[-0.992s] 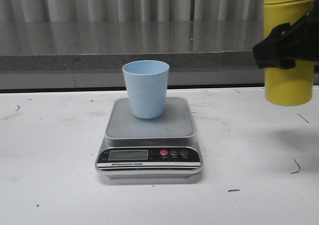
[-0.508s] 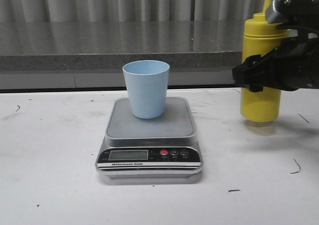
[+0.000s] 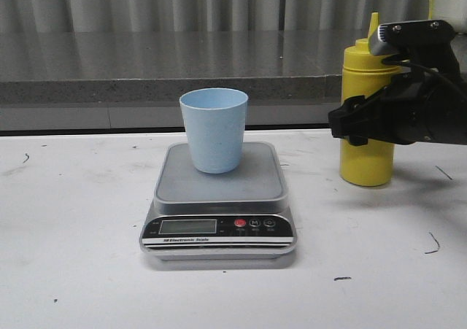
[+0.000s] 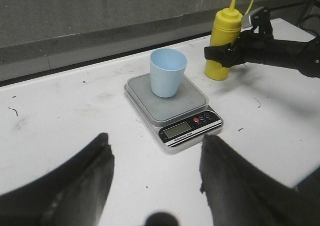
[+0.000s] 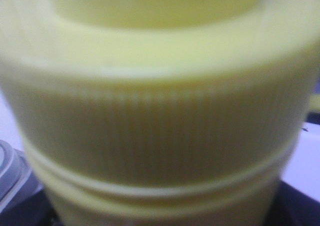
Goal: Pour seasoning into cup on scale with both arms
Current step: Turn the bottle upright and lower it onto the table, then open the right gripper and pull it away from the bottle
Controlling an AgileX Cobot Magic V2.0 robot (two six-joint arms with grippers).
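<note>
The pale blue cup stands upright and empty on the platform of the grey scale. To its right the yellow seasoning bottle is upright with its base at the table, nozzle up and cap strap dangling. My right gripper is shut round the bottle's middle. The bottle fills the right wrist view and hides the fingers. In the left wrist view my left gripper hangs open and empty, short of the scale, cup and bottle.
A grey stone ledge runs along the back of the white table, with a curtain behind it. The black right arm reaches in from the right side.
The right gripper has brought the bottle down from high at the right edge and leftwards, closer to the scale. Cup and scale have not moved.
</note>
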